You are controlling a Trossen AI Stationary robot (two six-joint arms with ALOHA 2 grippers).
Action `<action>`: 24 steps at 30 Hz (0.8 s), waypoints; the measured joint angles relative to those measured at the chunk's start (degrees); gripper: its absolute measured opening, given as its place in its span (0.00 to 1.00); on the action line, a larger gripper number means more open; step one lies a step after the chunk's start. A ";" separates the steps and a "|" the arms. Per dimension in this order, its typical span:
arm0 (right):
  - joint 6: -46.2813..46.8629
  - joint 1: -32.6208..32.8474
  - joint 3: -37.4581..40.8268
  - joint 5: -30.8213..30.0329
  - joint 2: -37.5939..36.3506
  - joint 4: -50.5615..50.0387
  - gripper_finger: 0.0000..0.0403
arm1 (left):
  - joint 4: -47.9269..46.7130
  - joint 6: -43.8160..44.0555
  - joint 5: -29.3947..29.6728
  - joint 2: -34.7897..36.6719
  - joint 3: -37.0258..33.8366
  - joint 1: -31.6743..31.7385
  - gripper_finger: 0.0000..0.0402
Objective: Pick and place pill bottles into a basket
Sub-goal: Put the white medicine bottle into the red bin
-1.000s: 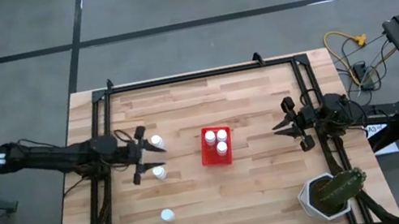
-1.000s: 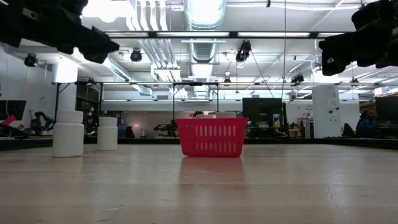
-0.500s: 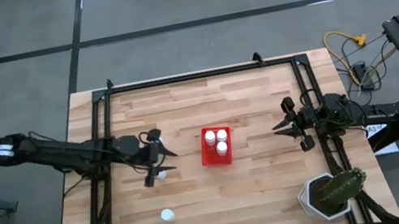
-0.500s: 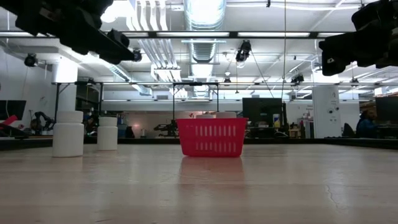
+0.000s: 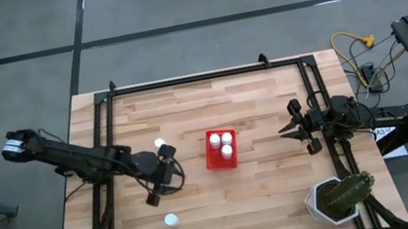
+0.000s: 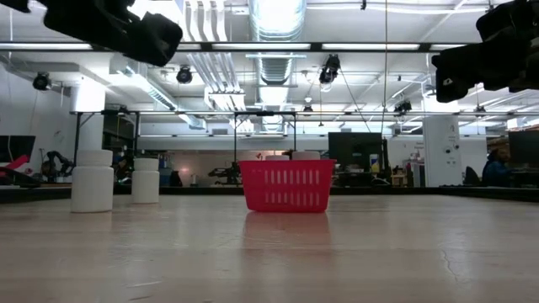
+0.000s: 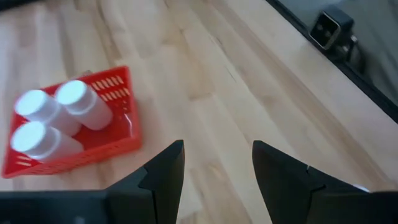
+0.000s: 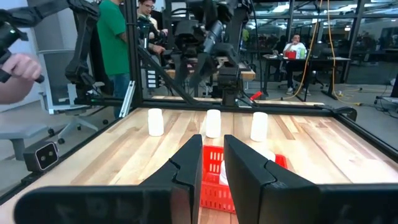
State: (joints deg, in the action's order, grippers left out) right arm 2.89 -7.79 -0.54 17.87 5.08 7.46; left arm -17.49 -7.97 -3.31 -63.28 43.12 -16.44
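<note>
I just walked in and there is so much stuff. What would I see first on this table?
First the bright red basket in the middle of the wooden table, with three white pill bottles standing in it. Next, the left end effector, fingers open, hanging above the loose bottles left of the basket. The right end effector waits at the table's right side, near a potted cactus in the corner.

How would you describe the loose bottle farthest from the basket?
On the wooden table, look from the red basket toward the left arm's side. The pill bottle stands alone on bare wood, apart from the left tool; the other loose bottles sit closer to the basket.
</note>
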 joint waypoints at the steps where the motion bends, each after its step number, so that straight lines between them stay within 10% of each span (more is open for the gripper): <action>1: -0.04 0.00 0.00 0.00 0.00 0.00 0.15 | -1.59 0.00 0.00 -0.63 1.12 -0.50 0.43; 24: -0.02 0.00 0.00 0.02 0.00 0.04 0.15 | -28.42 6.99 -0.07 -19.74 24.55 -6.23 0.56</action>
State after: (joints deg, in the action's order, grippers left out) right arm 2.86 -7.79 -0.54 17.89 5.08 7.51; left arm -45.92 -0.98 -3.38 -83.03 67.67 -22.67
